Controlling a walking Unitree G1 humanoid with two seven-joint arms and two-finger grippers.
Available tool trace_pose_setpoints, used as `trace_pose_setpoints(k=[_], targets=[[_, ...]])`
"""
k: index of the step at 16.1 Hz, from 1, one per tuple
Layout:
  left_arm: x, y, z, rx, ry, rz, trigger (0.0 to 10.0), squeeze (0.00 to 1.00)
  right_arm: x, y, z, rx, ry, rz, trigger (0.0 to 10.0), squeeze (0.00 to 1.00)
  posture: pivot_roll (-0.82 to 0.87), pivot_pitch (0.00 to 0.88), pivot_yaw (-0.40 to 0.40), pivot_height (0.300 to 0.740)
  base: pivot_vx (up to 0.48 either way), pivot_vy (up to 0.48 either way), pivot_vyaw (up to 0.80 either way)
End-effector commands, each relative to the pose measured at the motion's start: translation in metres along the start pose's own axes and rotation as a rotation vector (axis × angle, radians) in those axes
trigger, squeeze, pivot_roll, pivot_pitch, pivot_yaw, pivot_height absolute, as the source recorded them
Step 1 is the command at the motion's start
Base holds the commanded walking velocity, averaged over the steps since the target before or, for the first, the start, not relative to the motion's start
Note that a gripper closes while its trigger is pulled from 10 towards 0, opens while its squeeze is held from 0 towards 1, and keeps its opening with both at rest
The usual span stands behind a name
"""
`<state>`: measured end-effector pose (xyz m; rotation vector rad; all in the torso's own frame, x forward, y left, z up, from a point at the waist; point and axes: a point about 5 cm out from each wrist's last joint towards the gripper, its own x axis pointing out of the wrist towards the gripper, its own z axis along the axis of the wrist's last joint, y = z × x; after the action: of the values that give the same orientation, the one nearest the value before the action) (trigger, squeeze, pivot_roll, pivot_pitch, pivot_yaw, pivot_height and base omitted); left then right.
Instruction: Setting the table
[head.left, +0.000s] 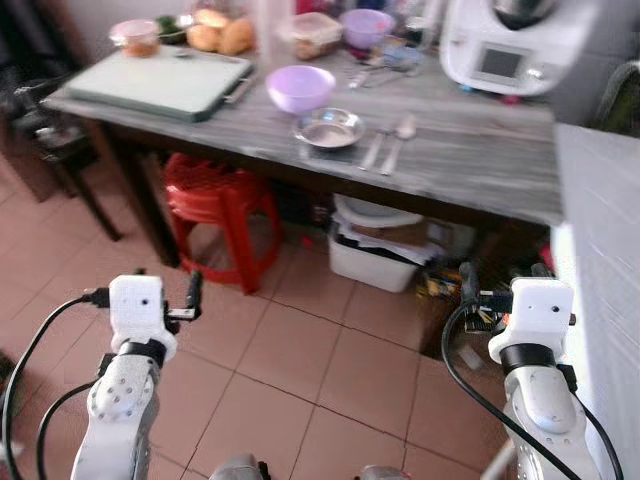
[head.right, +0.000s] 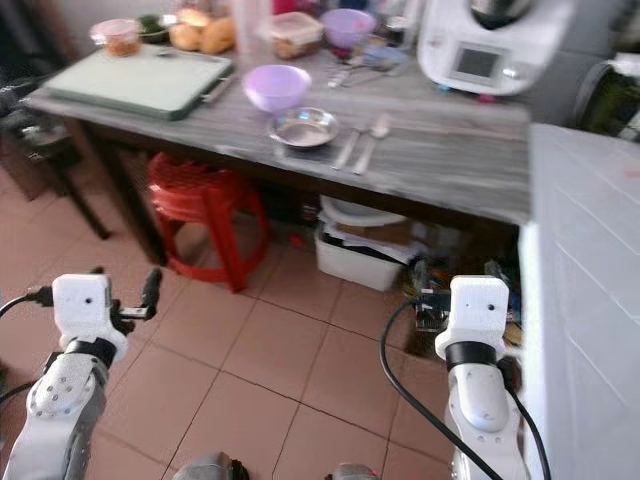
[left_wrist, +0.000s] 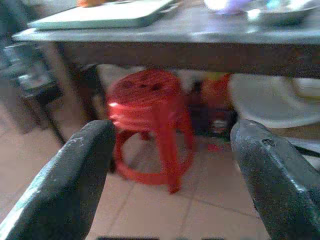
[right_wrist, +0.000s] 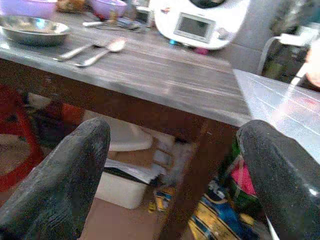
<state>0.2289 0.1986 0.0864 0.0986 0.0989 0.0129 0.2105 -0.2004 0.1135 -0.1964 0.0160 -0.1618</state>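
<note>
The tabletop (head.left: 480, 160) is seen ahead of the arms, a grey wood-grain slab, and the table things are laid out on it. A lilac bowl (head.left: 300, 87) is set near the middle, with a steel dish (head.left: 329, 128) just in front of it and close beside it. Two pieces of cutlery (head.left: 388, 145) are lain side by side just to the right of the dish, handles toward the robot; one is clearly a spoon, the other cannot be made out for sure.

The left gripper (left_wrist: 172, 180) is held above table height over the tiled floor, well short of the table edge, its fingers (left_wrist: 70, 180) spread wide with nothing between them; a red stool (left_wrist: 150, 120) is framed beyond them under the tabletop. The right gripper (right_wrist: 175, 175) is likewise held above table height, fingers (right_wrist: 60, 180) wide and empty.

Now, handling. The steel dish is judged light, stiff and slick, so a pinch across the raised rim would be favoured, from the near side. The lilac bowl looks like plastic, probably light and forgiving; its rim is the place to be taken, one finger inside, one outside. The cutlery is thin and flat to the tabletop, likely to slide before it lifts; the handles, mid-length, would be the better hold. Nothing here looks fragile, though metal on metal may skid.
</note>
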Motion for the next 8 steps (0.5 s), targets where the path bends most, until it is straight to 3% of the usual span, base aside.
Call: trace_pose_setpoints(k=[1, 3, 8], targets=[[0.0008, -0.0006, 0.0040, -0.001, -0.010, -0.019, 10.0, 0.00, -0.0002, -0.0034, 0.0061, 0.000, -0.019, -0.007, 10.0, 0.00, -0.06, 0.000, 0.006, 0.740, 0.000, 0.000, -0.80], [0.0013, -0.0015, 0.0054, -0.010, -0.013, -0.031, 10.0, 0.00, 0.0015, -0.0042, 0.0069, -0.003, -0.019, -0.007, 10.0, 0.00, -0.06, 0.000, 0.007, 0.740, 0.000, -0.154, -0.80], [0.0008, -0.0031, 0.0059, -0.011, -0.005, -0.049, 10.0, 0.00, 0.0020, -0.0022, 0.0081, -0.009, -0.019, 0.002, 10.0, 0.00, -0.06, 0.000, 0.008, 0.740, 0.000, -0.376, -0.80]])
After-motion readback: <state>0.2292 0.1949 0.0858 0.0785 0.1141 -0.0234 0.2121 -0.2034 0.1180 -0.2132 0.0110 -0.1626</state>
